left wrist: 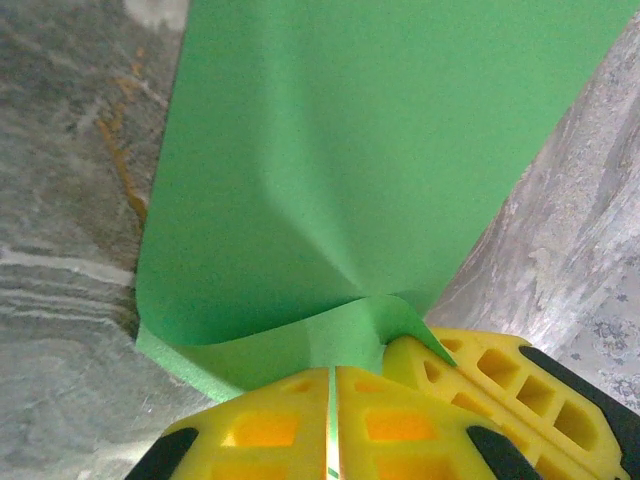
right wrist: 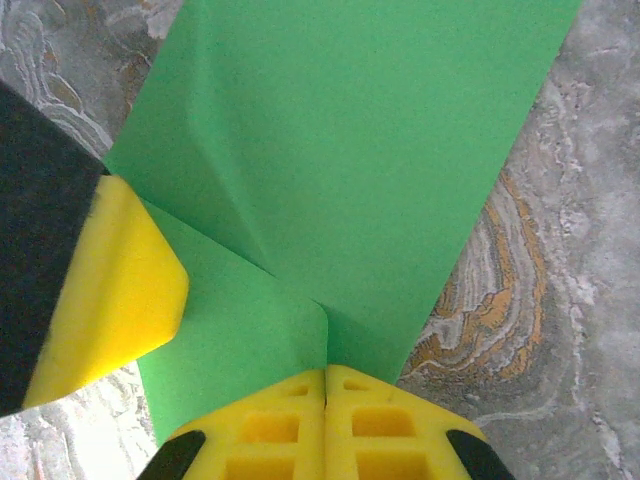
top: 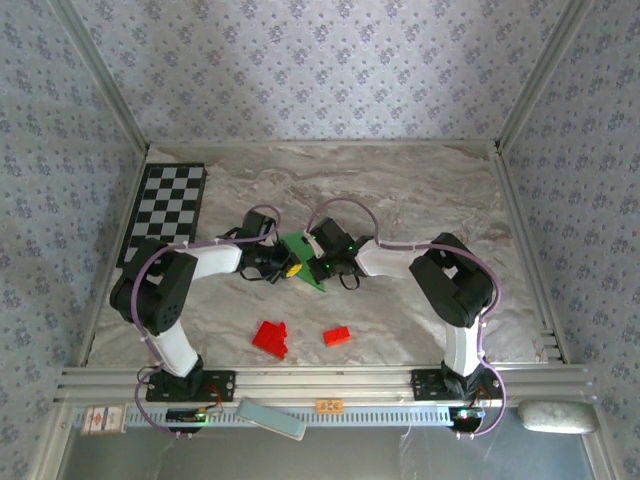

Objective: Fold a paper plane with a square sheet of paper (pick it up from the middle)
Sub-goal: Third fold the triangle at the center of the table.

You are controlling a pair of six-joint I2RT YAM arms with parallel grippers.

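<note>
Left gripper (left wrist: 332,390) pinches the green paper (left wrist: 380,150); right gripper (right wrist: 325,385) too.

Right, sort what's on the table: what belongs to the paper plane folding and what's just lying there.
Belongs to the job:
green sheet of paper, partly folded
left gripper, shut on it
right gripper, shut on it

Just lying about:
larger red block
smaller red block
checkered board

Left hand (left wrist: 332,392) pinched tight on the near edge of the green paper (left wrist: 380,150), sheet curling ahead, another yellow finger (left wrist: 500,385) just right, marbled table (left wrist: 60,250) either side.
</note>
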